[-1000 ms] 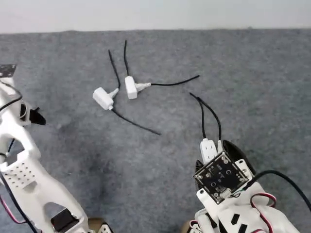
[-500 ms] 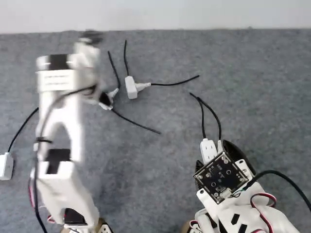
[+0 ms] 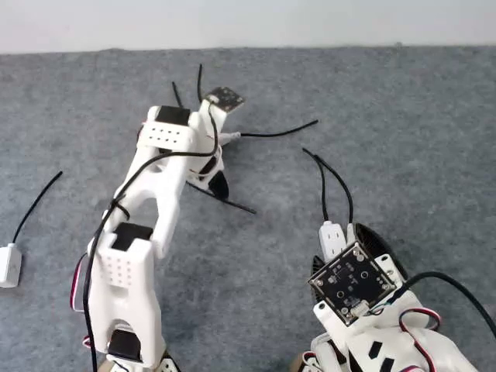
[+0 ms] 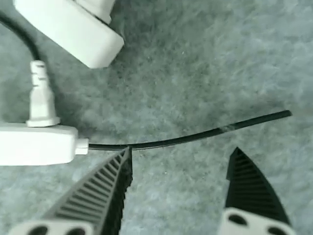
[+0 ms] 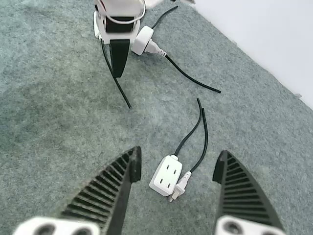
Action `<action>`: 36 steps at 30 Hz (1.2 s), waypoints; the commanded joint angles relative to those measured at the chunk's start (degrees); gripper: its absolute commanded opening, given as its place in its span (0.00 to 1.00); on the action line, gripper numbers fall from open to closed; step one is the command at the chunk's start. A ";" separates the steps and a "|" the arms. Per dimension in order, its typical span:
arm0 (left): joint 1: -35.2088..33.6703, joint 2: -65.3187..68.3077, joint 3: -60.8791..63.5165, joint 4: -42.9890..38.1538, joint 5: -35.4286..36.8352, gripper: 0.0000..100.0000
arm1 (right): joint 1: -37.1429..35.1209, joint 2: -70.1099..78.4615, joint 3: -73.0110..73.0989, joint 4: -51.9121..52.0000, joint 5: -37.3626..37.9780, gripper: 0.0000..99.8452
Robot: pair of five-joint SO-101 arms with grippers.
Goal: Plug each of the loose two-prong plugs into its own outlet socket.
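1. Landmark: near socket block (image 5: 166,177), white, lying flat on the grey carpeted surface (image 3: 403,116) with its slotted face up.
2. Right gripper (image 5: 179,154) hovers directly over the near socket block. Its fingers are spread wide apart, holding nothing, one to each side of the block.
3. Small plug (image 5: 180,187) lies against the edge of the near socket block. The slots on the block's face are uncovered. Two thin black leads run away from the pair.
4. Left arm (image 3: 167,178) is stretched out well beyond and to the left of the near socket block.
5. Left gripper (image 4: 182,152) is low over the carpet there, fingers apart and gripping nothing. A black cable (image 4: 195,137) runs just past the fingertips, touching one tip.
6. That cable leaves the end of a far socket block (image 4: 36,144). A second plug (image 4: 41,98) touches its side; cannot tell if it is seated.
7. Another white block (image 4: 73,24) lies just beside them.
8. Lone socket block (image 3: 8,263) sits far left of the landmark.
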 commanded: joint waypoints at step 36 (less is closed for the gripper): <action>-4.57 6.33 -23.96 3.08 5.01 0.31 | -4.70 -5.58 2.20 0.75 0.53 0.23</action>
